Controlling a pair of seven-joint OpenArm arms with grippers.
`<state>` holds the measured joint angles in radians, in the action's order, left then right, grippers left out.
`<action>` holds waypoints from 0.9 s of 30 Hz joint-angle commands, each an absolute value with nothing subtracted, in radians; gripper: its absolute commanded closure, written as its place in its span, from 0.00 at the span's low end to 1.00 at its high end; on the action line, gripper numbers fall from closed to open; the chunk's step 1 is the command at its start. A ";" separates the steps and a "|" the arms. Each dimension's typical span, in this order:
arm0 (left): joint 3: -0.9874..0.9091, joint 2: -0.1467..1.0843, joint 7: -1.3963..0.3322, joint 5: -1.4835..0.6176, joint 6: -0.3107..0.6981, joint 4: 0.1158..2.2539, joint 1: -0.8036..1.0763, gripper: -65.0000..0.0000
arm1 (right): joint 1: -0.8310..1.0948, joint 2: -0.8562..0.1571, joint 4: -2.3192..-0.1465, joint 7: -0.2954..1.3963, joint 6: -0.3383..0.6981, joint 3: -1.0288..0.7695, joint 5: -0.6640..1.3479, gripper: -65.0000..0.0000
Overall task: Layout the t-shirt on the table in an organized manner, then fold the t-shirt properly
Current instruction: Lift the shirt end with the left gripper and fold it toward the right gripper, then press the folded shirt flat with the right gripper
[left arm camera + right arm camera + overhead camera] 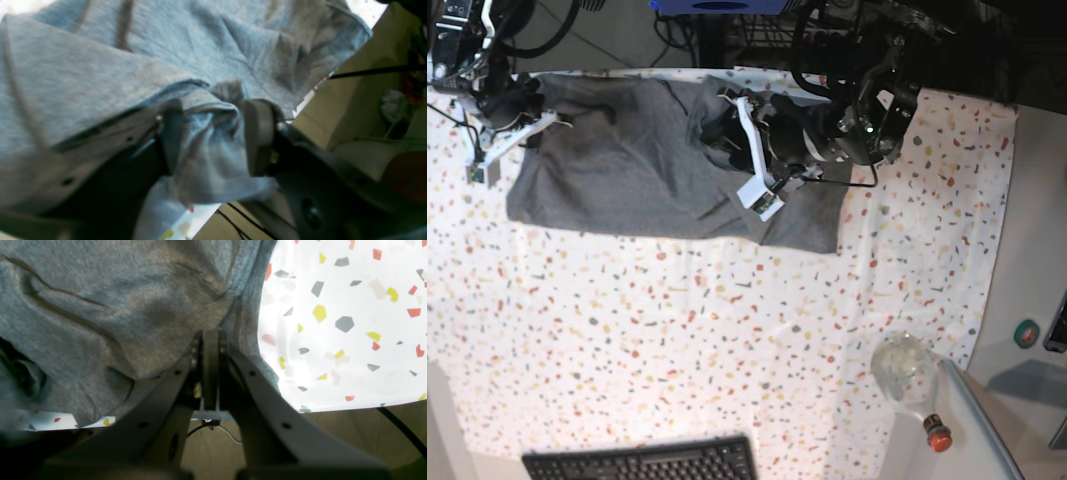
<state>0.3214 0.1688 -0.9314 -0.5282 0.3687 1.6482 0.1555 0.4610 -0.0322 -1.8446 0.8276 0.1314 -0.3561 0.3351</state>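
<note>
The heather-grey t-shirt (627,160) lies crumpled across the far part of the speckled table (677,330). My left gripper (215,133) is over the shirt's right half, its jaws standing apart with a loose bunch of shirt fabric (210,156) between the pads (258,136). In the base view this gripper (717,130) sits among raised folds. My right gripper (210,340) is at the shirt's left edge (532,110), fingers pressed together on the fabric (133,316) close to its hem.
A black keyboard (637,462) lies at the near edge. A clear bottle with a red cap (912,380) lies near the right corner by the plain grey side surface (1027,230). Cables (400,426) hang past the table edge.
</note>
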 commanded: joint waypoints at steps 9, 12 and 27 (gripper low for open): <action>0.443 0.165 -0.918 -0.555 0.378 1.816 0.096 0.51 | 0.466 -0.038 -1.876 0.812 0.136 -0.351 0.338 1.00; 0.272 0.209 -0.923 -0.556 0.378 1.926 0.134 0.64 | 0.469 -0.038 -1.933 0.814 0.136 -0.321 0.338 1.00; -0.929 0.321 -0.920 -0.549 0.380 1.541 0.320 1.00 | 0.117 -0.116 -1.839 0.817 -0.044 0.535 0.337 0.99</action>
<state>-0.9333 0.3088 -0.9318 -0.5240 0.3679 1.5223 0.3233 0.1265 -0.1143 -1.8214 0.8368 -0.0444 0.5434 0.3386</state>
